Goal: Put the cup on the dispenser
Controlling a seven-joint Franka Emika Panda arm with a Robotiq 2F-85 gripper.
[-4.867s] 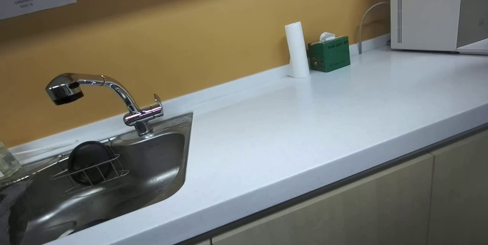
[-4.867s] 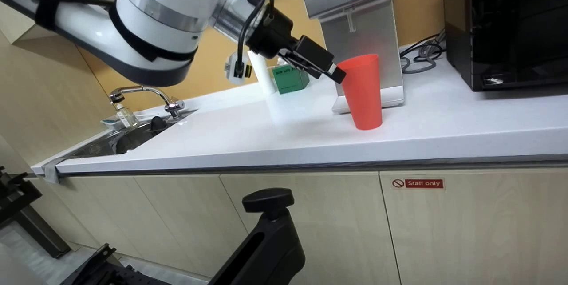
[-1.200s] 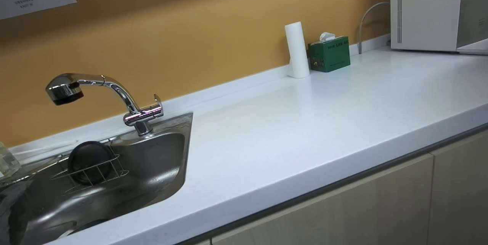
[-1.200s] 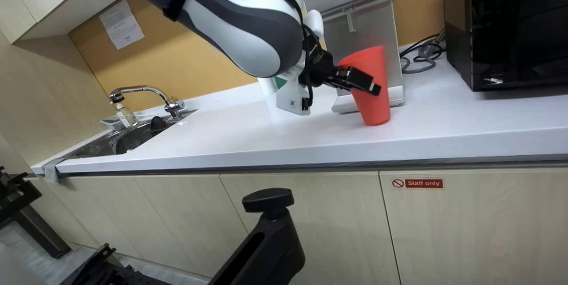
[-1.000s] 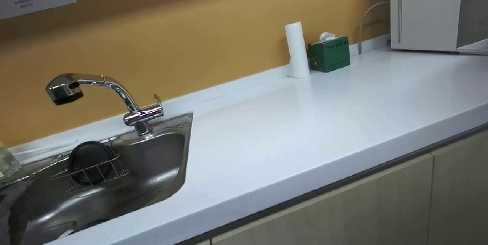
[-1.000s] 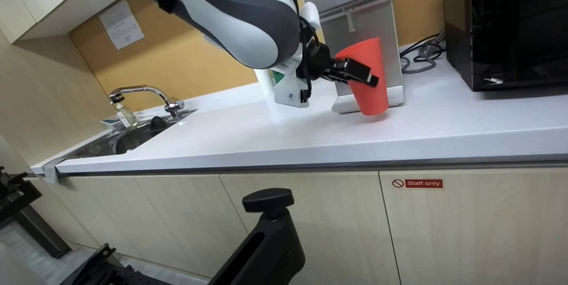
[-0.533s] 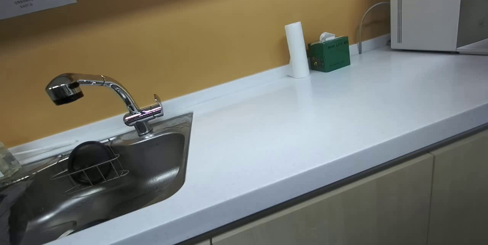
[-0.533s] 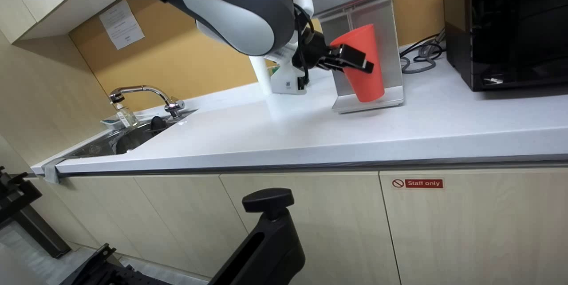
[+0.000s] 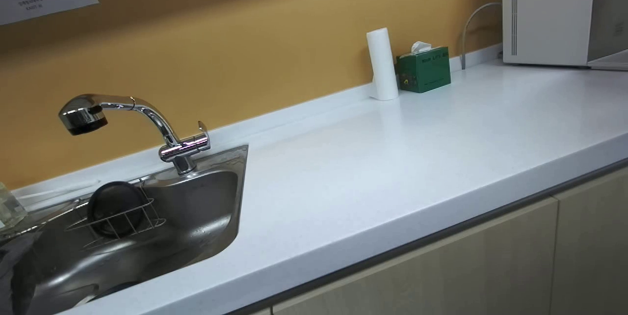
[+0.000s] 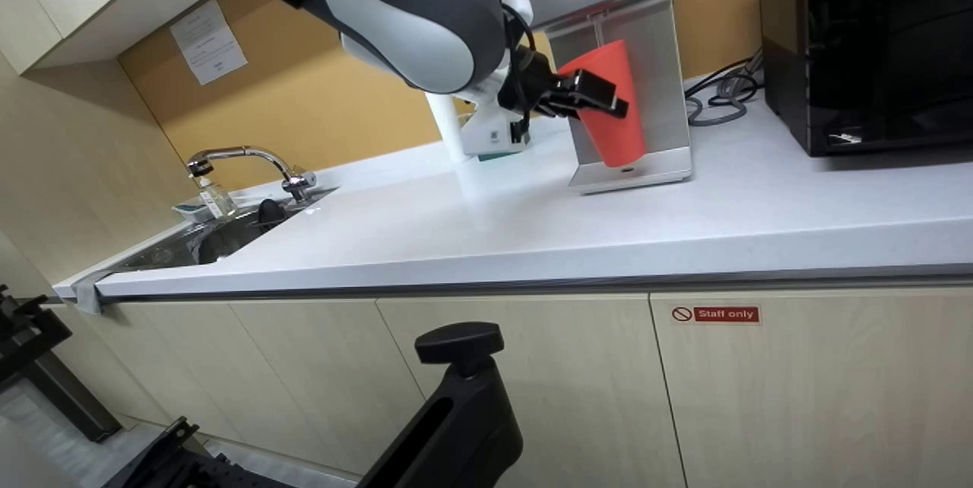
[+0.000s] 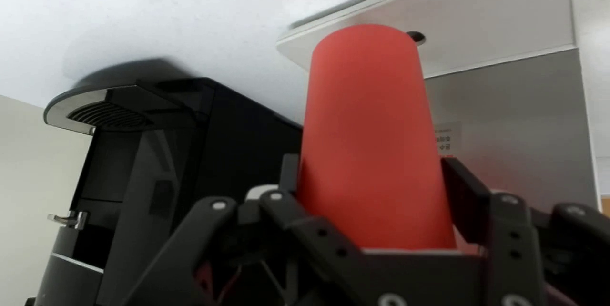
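The red cup (image 10: 617,140) hangs tilted over the pale base tray (image 10: 665,167) of the grey dispenser (image 10: 660,85), below its thin spout (image 10: 597,30). Whether its bottom touches the tray I cannot tell; a drain hole (image 11: 416,37) shows beside it in the wrist view. My gripper (image 10: 617,102) comes in from the side, shut on the cup. In the wrist view the gripper (image 11: 374,182) has a finger on either side of the cup (image 11: 364,120), whose mouth end is hidden by the gripper body. Cup and gripper show in only one of the two exterior views with the sink (image 9: 196,217).
A black machine (image 10: 882,47) stands right of the dispenser, with cables (image 10: 730,96) between. A paper roll (image 9: 382,65) and green tissue box (image 9: 424,70) stand along the wall. A black mount (image 10: 460,397) rises before the cabinets. The white counter (image 10: 426,222) runs to the sink.
Several seconds ago the cup stood on the counter. It has since been lifted and carried back over the dispenser's tray. In the last half second it shifted slightly left.
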